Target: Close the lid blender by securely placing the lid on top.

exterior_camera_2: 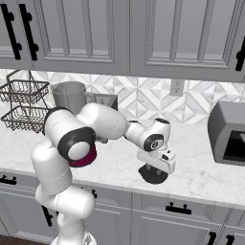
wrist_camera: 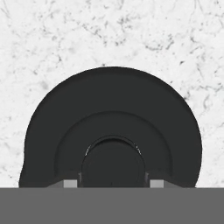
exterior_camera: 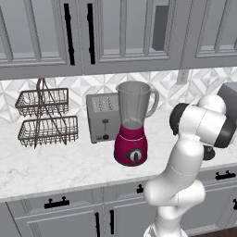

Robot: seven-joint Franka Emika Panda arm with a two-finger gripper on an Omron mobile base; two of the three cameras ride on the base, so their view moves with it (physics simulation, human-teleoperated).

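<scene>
In the left base view I am watching the blender (exterior_camera: 132, 125), its clear jar standing open with no cap, just beside the toaster (exterior_camera: 102, 117). In the right base view the gripper (exterior_camera_2: 154, 168) is hovering right over the lid (exterior_camera_2: 153, 175), which is lying on the counter (exterior_camera_2: 201, 174) well apart from the blender. In the hand view the lid (wrist_camera: 113, 131) is looking round, flat and black with 1 raised center knob. I cannot tell whether the fingers are spread or pinching. I am worrying that an off-center grip could let it slip.

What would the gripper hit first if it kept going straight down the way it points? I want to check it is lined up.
The lid: the gripper points down at its raised centre knob, with the marble counter beneath.
</scene>
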